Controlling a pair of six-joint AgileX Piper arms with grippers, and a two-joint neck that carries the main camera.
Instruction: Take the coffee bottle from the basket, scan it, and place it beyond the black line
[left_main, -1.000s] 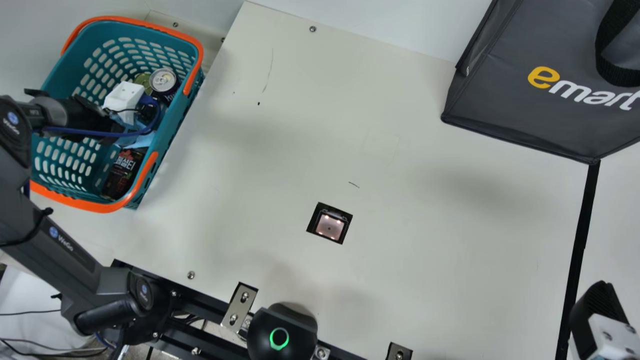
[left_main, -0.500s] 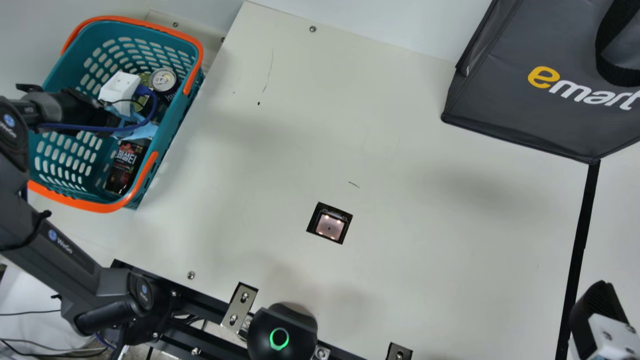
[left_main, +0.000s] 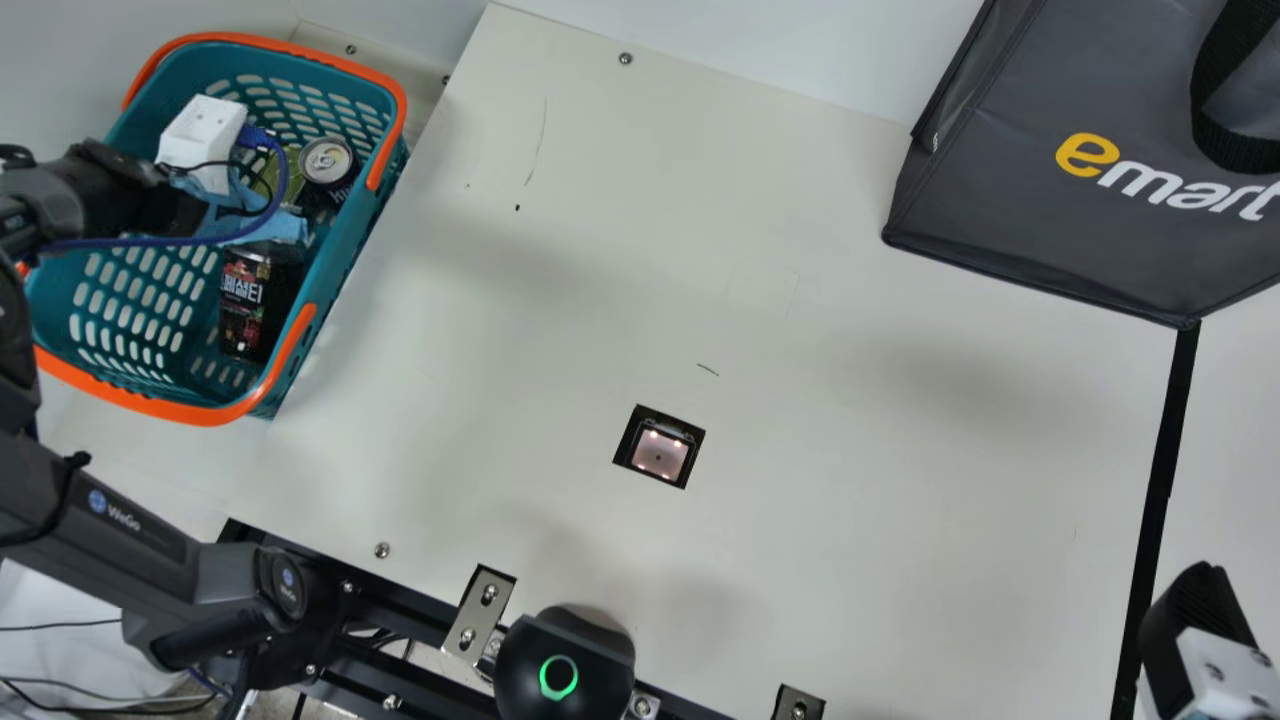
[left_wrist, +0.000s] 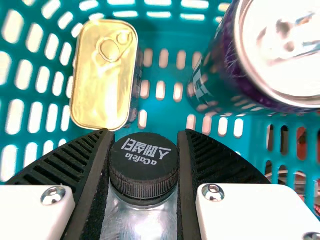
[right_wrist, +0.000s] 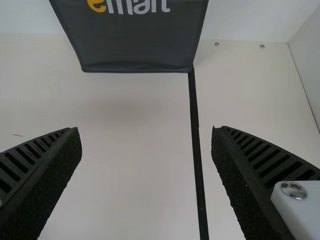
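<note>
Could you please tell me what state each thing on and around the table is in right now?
Coffee bottle, capped, in the left gripper's hold
Left gripper, closed on the coffee bottle
Right gripper, open and empty
Basket, loaded
Flat tin, lid on, ring tab down
Drink can, upright
Scanner, lit
Black dome, ring glowing green
Gray bag, standing

A drink can (left_main: 326, 162) sits near a golden tin (left_wrist: 102, 75), a grey bag (left_main: 1080, 80) well apart.
</note>
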